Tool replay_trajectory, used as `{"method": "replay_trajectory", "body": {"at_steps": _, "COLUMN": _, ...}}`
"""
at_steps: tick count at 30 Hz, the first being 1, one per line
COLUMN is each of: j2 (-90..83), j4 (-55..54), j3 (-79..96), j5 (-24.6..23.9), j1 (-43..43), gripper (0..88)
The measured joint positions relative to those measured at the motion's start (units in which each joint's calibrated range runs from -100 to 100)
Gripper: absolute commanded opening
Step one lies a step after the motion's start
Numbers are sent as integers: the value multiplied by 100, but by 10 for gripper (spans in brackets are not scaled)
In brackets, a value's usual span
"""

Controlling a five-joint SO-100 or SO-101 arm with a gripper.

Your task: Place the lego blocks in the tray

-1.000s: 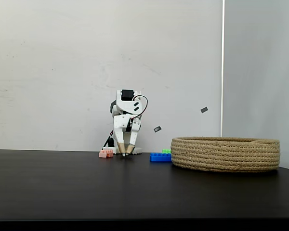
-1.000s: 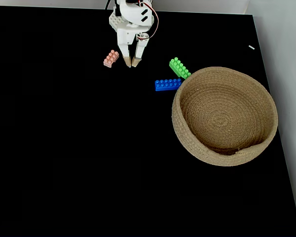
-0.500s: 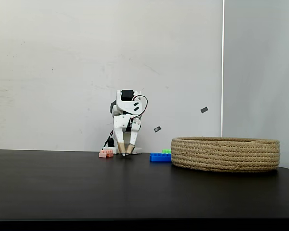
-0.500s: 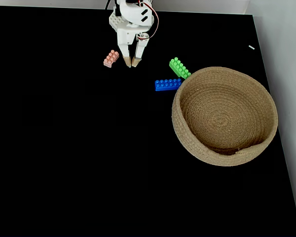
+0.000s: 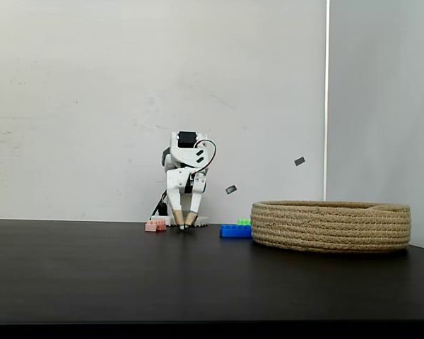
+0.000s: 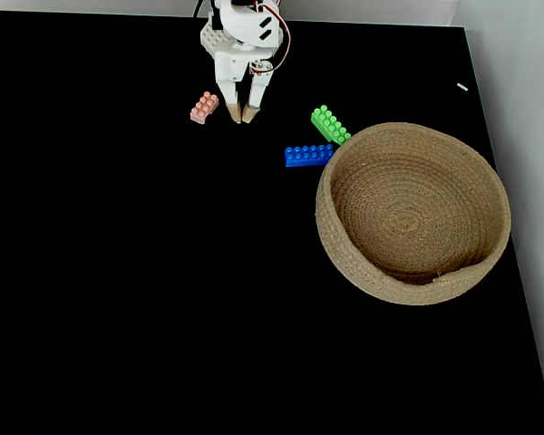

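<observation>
Presently: bright blue studded brick (image 6: 308, 155) lies lengthwise along the worktop's far edge; green studded brick (image 6: 330, 125) angled diagonally. White end effector (image 6: 239, 118) fully closed, empty, fingertips down beside pale pink brick (image 6: 204, 107).

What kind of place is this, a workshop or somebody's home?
Probably a home or hobby robot setup: a plain black table against a bare white wall, a small white arm's gripper, toy bricks like the blue brick and a rope basket.

A matte black counter (image 5: 198, 275) runs to a scuffed white wall (image 5: 92, 92) at the far side. At right, a darker grey panel (image 5: 381, 99) joins it along a bright vertical seam. Light is even.
</observation>
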Motion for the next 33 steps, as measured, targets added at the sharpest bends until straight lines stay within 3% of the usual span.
{"method": "replay_trajectory", "body": {"at_steps": 22, "j2": 0, "j4": 0, "j3": 0, "j5": 181, "j1": 0, "gripper": 0}}
{"method": "replay_trajectory", "body": {"at_steps": 26, "j2": 0, "j4": 0, "j3": 0, "j5": 391, "j1": -24, "gripper": 0}}
{"method": "replay_trajectory", "body": {"at_steps": 30, "j2": 17, "j4": -24, "j3": -27, "j5": -5, "j1": -187, "gripper": 0}}
{"method": "replay_trajectory", "body": {"at_steps": 33, "j2": 424, "j4": -97, "j3": -433, "j5": 156, "j1": -138, "gripper": 0}}
